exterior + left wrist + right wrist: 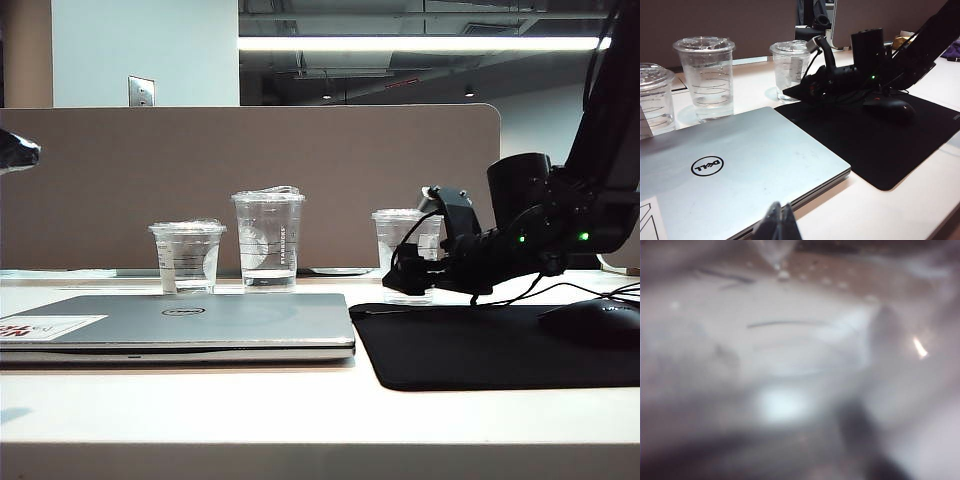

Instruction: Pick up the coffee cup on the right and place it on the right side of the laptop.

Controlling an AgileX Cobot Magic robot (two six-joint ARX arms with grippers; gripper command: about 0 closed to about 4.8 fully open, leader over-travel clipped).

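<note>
Open black mat [470, 350] right of the closed laptop [200, 320], bare but for a mouse [595, 322] at its far right. Right gripper [405, 282], jaws wide, low over the mat's back edge at the coffee cup [400, 235]. Two more cups [187, 255] [268, 238] behind the laptop. Left gripper [777, 225] in the air, well above the laptop.

Right wrist view fully blurred: only a clear curved surface with a dark line. Right gripper [408, 282] hides the coffee cup's [396, 232] lower half. Laptop [200, 322] cut at the frame edge. Left gripper [776, 225]: tips only; shut.
</note>
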